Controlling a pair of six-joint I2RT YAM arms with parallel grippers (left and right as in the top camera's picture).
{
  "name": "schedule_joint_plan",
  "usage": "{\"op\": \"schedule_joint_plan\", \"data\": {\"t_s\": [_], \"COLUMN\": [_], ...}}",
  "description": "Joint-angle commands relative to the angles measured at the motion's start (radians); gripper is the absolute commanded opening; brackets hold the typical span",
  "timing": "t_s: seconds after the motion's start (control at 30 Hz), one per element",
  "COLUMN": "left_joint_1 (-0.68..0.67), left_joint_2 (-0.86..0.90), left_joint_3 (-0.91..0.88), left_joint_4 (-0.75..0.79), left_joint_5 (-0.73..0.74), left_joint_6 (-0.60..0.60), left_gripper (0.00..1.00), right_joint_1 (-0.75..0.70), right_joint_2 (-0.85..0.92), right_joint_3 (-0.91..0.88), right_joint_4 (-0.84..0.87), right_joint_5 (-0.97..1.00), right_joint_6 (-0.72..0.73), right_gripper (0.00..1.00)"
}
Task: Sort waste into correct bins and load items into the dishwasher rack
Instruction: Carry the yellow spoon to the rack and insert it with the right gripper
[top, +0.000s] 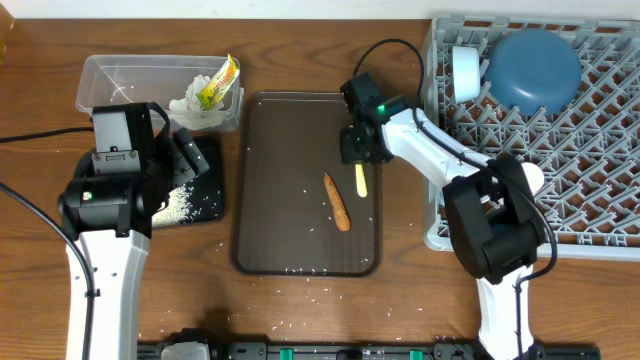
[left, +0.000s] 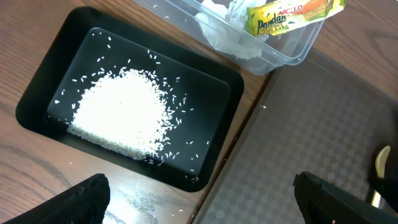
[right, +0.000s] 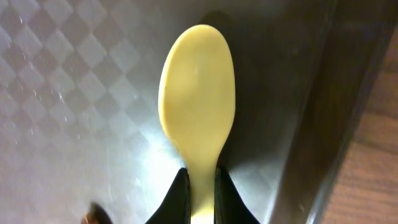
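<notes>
One yellow-green wrapper (left: 292, 14) in the clear tub (left: 273, 56) reads "Pandan".

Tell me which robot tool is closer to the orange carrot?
Right. The right tool grips the yellow spoon on the brown tray, just beside the carrot. The left tool hangs open at the black tray of rice, farther left.

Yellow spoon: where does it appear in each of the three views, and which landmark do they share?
Overhead: yellow spoon right of centre, at the right gripper.
Left wrist: pale sliver at the right edge.
Right wrist: centre, bowl upward.
Shared landmark: the brown tray beneath it.
</notes>
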Motion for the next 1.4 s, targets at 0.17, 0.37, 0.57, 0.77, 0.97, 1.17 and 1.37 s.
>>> {"op": "schedule_joint_plan", "data": {"t_s": [0.17, 0.37, 0.57, 0.77, 0.97, 1.17, 1.37], "left_joint_1": [0.005, 0.005, 0.005, 0.005, 0.005, 0.005, 0.005], "left_joint_2": [0.003, 0.003, 0.003, 0.003, 0.003, 0.003, 0.003], "left_joint_3": [0.013, 0.013, 0.013, 0.013, 0.013, 0.013, 0.013], "left_joint_4": [0.0, 0.0, 0.0, 0.0, 0.0, 0.0, 0.0], "left_joint_5": [-0.012, -0.012, -0.012, -0.012, -0.012, -0.012, -0.012], "left_joint_6": [0.002, 0.002, 0.002, 0.002, 0.002, 0.002, 0.002], "left_gripper": [0.96, 0.97, 0.96, 0.97, 0.97, 0.96, 0.96], "right_joint_1": [-0.109, -0.244, -0.337, -0.347, -0.348, -0.341, -0.305], "right_joint_2": [-0.288, -0.425, -0.398, -0.301, -0.236, -0.272, -0.365], "right_joint_3": [0.034, 0.034, 0.028, 0.027, 0.027, 0.041, 0.045], "right_joint_4": [-0.1, -0.183, -0.174, -0.094, -0.031, -0.041, -0.14], "right_joint_5": [0.001, 0.084, 0.13, 0.131, 0.131, 0.082, -0.061], "right_joint_6": [-0.114, -0.199, -0.303, -0.335, -0.336, -0.328, -0.292], "right_gripper": [0.01, 0.02, 0.04, 0.06, 0.46, 0.52, 0.61]}}
